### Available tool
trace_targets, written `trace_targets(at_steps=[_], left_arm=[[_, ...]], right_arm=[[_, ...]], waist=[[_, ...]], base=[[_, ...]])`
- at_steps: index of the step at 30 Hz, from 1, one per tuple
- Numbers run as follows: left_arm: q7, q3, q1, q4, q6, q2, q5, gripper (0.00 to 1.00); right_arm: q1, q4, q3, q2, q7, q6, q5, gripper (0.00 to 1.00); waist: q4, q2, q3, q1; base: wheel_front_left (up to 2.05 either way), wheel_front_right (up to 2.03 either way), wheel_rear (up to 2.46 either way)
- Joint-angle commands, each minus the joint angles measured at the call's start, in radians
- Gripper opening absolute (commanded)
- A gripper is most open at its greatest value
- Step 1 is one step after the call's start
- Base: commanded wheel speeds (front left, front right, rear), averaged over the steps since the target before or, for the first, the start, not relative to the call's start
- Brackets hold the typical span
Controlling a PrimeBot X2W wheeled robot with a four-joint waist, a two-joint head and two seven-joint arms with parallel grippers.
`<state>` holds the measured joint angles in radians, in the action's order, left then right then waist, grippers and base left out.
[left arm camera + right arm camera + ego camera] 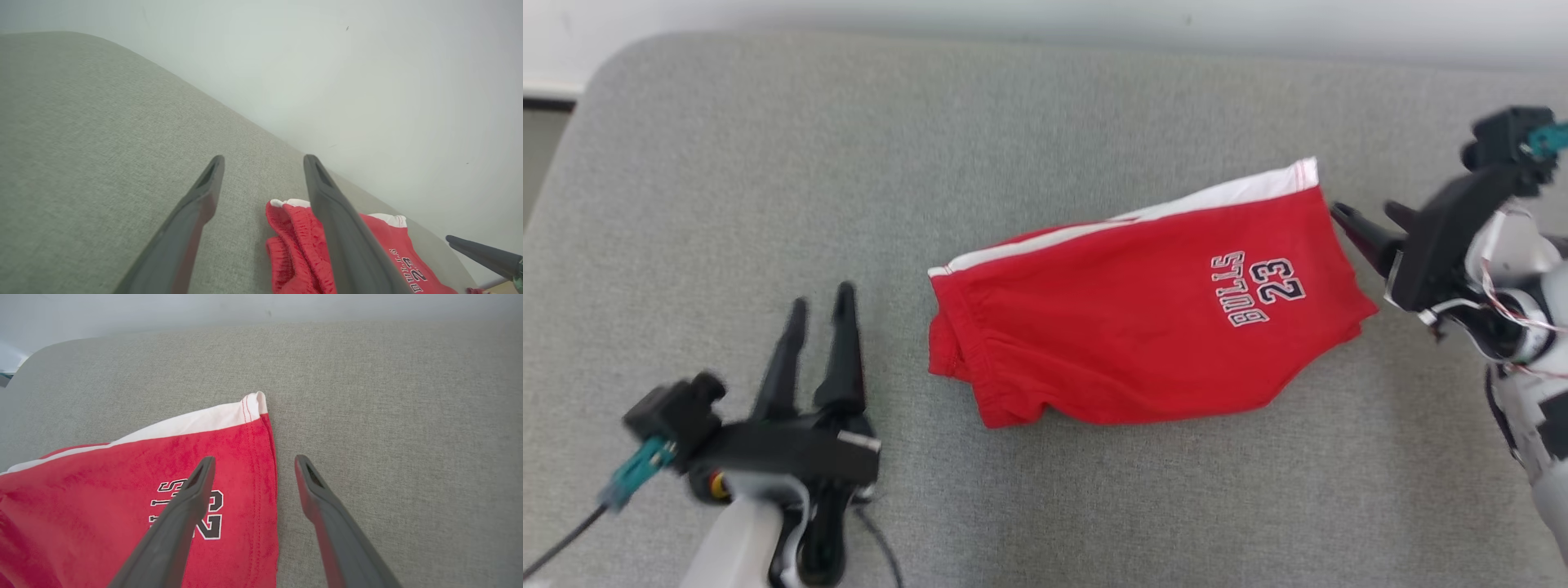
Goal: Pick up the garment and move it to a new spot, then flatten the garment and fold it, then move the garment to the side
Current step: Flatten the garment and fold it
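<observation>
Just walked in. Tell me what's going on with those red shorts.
A two-armed robot is working on the red shorts, which lie folded over on the grey padded surface. Neither pincer holds them. The left pincer stands open on the waistband side, apart from the cloth. The right pincer is open at the hem end, near the printed number.

One pair of shorts [1143, 343], two grippers, one grey cushion [768, 163], one pale wall [367, 81].
The shorts are a single red pair with one white stripe [1225, 193] and one printed badge [1262, 287]: one word, one two-digit number. The left gripper [822, 296] and the right gripper [1364, 208] each have two dark fingers [192, 220], four in all.
</observation>
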<state>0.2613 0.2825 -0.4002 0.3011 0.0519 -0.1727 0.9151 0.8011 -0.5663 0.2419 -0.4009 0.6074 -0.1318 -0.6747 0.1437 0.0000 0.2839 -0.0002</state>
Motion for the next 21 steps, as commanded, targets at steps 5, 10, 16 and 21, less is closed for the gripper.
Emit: trace_targets(at_steps=[5,10,16,21], left_arm=[[0.003,-0.092,0.137,-0.107,0.025,0.015,-0.201,1.00],[0.004,-0.178,0.250,-0.204,0.043,0.055,-0.426,1.00],[0.004,-0.237,0.351,-0.258,0.069,0.103,-0.571,1.00],[0.004,-0.243,0.391,-0.269,0.077,0.119,-0.578,1.00]], right_arm=[[-0.078,0.009,-0.062,-0.007,-0.011,0.003,0.023,1.00],[-0.117,-0.008,-0.111,0.015,-0.029,0.003,0.056,1.00],[-0.102,-0.027,-0.144,0.038,-0.049,0.003,0.109,1.00],[-0.082,-0.061,-0.178,0.057,-0.053,0.003,0.137,1.00]], waist=[[0.005,0.0000,-0.051,0.0002],[0.022,0.0000,-0.040,0.0002],[0.040,0.0000,-0.004,0.0002],[0.055,0.0000,0.022,0.0002]], base=[[0.00,0.00,0.00],[0.00,0.00,0.00],[0.00,0.00,0.00],[0.00,0.00,0.00]])
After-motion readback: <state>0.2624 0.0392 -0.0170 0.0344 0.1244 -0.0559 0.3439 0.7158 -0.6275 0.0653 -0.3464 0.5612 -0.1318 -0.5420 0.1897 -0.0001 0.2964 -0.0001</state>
